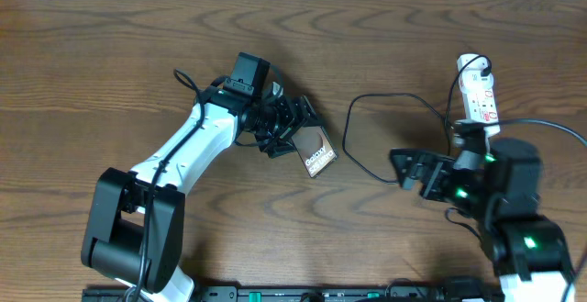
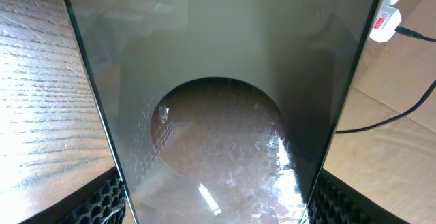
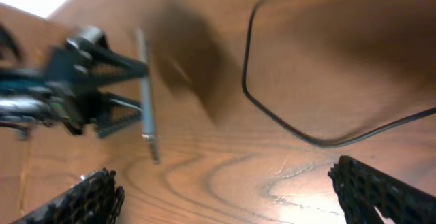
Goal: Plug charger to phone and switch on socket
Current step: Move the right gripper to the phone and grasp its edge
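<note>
The phone (image 1: pixel 317 156) in the left claw (image 1: pixel 295 128) is dark grey-brown with white lettering. Beyond the right claw (image 1: pixel 408 172), the socket (image 1: pixel 478 89) is white with red marks, the charger (image 1: pixel 348 132) cable black.

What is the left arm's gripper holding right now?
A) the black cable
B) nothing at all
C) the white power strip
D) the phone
D: the left gripper is clamped on the phone. The right wrist view shows the phone edge-on between its fingers, and the phone fills the left wrist view.
</note>
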Robot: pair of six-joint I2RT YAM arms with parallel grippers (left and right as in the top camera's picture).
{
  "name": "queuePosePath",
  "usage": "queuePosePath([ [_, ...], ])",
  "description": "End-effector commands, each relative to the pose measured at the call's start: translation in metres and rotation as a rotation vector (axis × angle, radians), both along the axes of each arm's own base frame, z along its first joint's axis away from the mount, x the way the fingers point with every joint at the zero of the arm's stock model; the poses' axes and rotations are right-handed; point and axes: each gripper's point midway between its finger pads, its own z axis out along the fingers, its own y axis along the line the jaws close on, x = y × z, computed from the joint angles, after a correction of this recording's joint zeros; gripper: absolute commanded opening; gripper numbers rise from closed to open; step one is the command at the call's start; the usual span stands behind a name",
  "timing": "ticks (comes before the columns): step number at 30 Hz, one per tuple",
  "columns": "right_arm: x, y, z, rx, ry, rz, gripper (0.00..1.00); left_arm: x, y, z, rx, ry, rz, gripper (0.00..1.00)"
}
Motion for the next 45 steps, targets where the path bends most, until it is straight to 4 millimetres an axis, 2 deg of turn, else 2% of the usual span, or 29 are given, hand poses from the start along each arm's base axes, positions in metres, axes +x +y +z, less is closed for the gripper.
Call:
queuePosePath([
  [1, -0.011, 0.016, -0.047, -0.002, 0.142, 0.027, 0.99, 0.001, -0.002, 0.011, -0.030, -0.022, -0.009, 0.50],
  [5, -0.018, 0.041, -0.078, -0.022, 0.160, 0.059, 0.99, 0.001, -0.002, 0.011, -0.030, -0.022, -0.009, 0.50],
  [7, -0.021, 0.048, -0.082, -0.047, 0.149, 0.065, 0.99, 0.001, -0.002, 0.011, -0.030, -0.022, -0.009, 0.43],
  [10, -0.024, 0.062, -0.081, -0.086, 0.104, 0.092, 0.99, 0.001, -0.002, 0.011, -0.030, -0.022, -0.009, 0.43],
  [15, -0.025, 0.097, -0.069, -0.075, -0.027, 0.139, 0.99, 0.001, -0.002, 0.011, -0.030, -0.022, -0.009, 0.43],
  [19, -0.013, 0.095, -0.063, -0.107, -0.140, 0.005, 0.99, 0.001, -0.002, 0.011, -0.030, -0.022, -0.009, 0.43],
  [22, -0.007, 0.102, -0.058, -0.088, -0.192, -0.004, 0.99, 0.001, -0.002, 0.011, -0.030, -0.022, -0.009, 0.43],
  [30, 0.012, 0.127, -0.082, -0.071, -0.208, 0.015, 0.96, 0.001, -0.002, 0.011, -0.030, -0.022, -0.009, 0.43],
  [33, 0.018, 0.145, -0.084, -0.059, -0.249, 0.081, 0.93, 0.001, -0.002, 0.011, -0.030, -0.021, -0.009, 0.43],
  [37, 0.025, 0.158, -0.089, -0.037, -0.270, 0.108, 0.75, -0.001, -0.004, 0.013, -0.049, -0.015, -0.018, 0.43],
  [38, 0.025, 0.161, -0.091, -0.031, -0.269, 0.114, 0.62, -0.001, -0.004, 0.013, -0.049, -0.015, -0.018, 0.43],
  [39, 0.025, 0.162, -0.091, -0.027, -0.269, 0.118, 0.55, -0.001, -0.004, 0.013, -0.049, -0.015, -0.018, 0.43],
  [40, 0.025, 0.163, -0.090, -0.023, -0.272, 0.118, 0.40, -0.001, -0.004, 0.013, -0.049, -0.015, -0.018, 0.43],
  [42, 0.026, 0.163, -0.089, -0.020, -0.275, 0.118, 0.31, -0.001, -0.004, 0.013, -0.049, -0.015, -0.018, 0.43],
  [45, 0.026, 0.163, -0.089, -0.018, -0.277, 0.117, 0.24, -0.001, -0.004, 0.013, -0.048, -0.015, -0.018, 0.43],
])
